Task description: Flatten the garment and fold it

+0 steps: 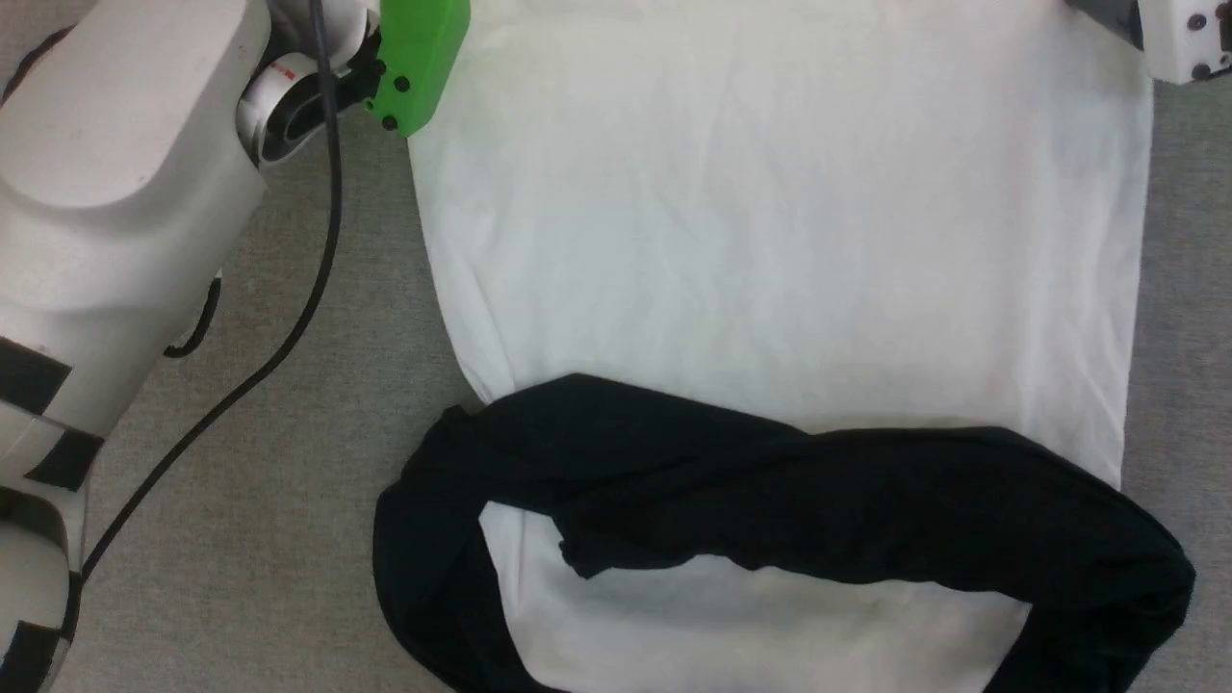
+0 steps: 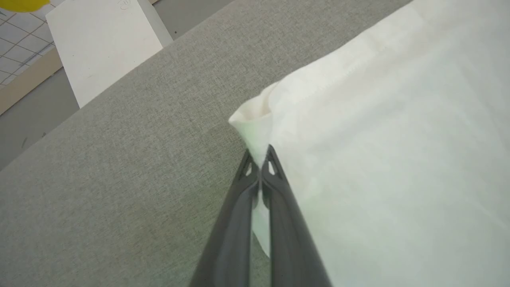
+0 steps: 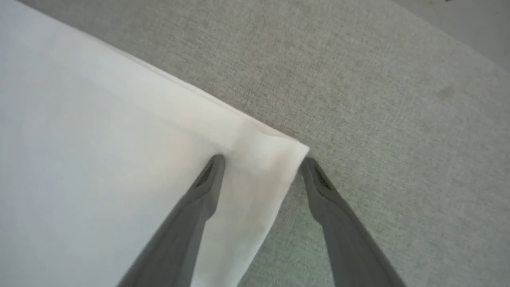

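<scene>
White cotton T-shirt (image 1: pixel 770 241) lies spread flat, plain side up, on a grey woven surface (image 1: pixel 289 539) in the head view. Its black sleeves (image 1: pixel 818 500) are bunched in a twisted band across the near end. The left arm (image 1: pixel 115 173) and its green housing (image 1: pixel 419 58) stand at the shirt's far left corner. A black cable (image 1: pixel 322 241) trails from the arm over the surface. A pale housing of the right arm (image 1: pixel 1184 38) sits at the far right corner.

Left wrist view: the left gripper (image 2: pixel 259 159) is clenched on a hemmed corner of the shirt, with white cloth pinched between the two dark fingers. A white panel (image 2: pixel 103 44) stands beyond the surface edge.

Right wrist view: the right gripper (image 3: pixel 263 161) is released, jaws wide. One finger (image 3: pixel 207 179) lies over the shirt's corner and the other (image 3: pixel 318 183) is over bare surface just beside it. Nothing is gripped.
</scene>
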Motion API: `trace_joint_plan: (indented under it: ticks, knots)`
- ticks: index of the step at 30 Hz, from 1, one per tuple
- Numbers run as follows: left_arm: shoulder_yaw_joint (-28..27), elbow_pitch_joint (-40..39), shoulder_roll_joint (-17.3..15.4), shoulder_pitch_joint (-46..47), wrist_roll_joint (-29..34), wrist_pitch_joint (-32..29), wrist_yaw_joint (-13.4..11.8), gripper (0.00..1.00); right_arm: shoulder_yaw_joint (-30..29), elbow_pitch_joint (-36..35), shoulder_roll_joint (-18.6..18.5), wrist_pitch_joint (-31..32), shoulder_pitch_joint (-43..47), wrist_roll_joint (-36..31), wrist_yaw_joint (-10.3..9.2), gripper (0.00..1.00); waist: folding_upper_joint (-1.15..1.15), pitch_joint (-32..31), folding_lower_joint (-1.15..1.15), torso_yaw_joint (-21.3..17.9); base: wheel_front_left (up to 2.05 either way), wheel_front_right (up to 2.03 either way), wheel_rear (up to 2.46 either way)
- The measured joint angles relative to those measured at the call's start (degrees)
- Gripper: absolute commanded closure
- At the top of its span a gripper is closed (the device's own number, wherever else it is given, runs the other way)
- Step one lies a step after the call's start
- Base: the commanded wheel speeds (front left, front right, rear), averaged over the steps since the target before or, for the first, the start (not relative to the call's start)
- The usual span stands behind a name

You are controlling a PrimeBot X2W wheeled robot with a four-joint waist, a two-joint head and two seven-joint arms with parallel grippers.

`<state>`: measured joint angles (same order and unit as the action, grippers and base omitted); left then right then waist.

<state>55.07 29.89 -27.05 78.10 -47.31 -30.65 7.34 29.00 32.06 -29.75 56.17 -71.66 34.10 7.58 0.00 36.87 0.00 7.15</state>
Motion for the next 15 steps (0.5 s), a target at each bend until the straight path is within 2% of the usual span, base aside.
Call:
trace_joint_plan:
  ticks: [3, 4, 9, 15]
  knots:
    - [1.58, 0.98, 0.07, 0.74, -0.97, 1.12, 0.0, 1.0, 0.1, 0.34, -0.56, -1.27, 0.1, 0.57, -0.01, 0.0, 0.0, 0.94, 0.0, 0.89, 0.0, 0.0, 0.0]
    - [2.11, 1.24, 0.07, 0.93, -1.26, 1.56, 0.0, 1.0, 0.11, 0.3, -0.82, -1.69, 0.1, 1.02, -0.01, 1.0, 0.0, 1.17, 0.0, 1.08, 0.0, 0.0, 0.0]
    - [4.61, 3.26, -0.16, 1.28, -2.75, 3.1, 0.0, 1.0, 0.56, 0.42, -1.55, -5.31, 0.36, 3.67, 0.02, 1.0, 0.0, 0.88, 0.0, 0.91, 0.0, 0.0, 0.0]
    - [6.19, 6.68, -1.04, 1.21, -4.74, 7.65, 0.14, 1.0, 1.03, 2.21, -0.59, -14.15, 2.35, 4.95, 0.02, 1.0, 0.0, -2.22, 0.0, -0.34, 0.0, 0.0, 0.0]
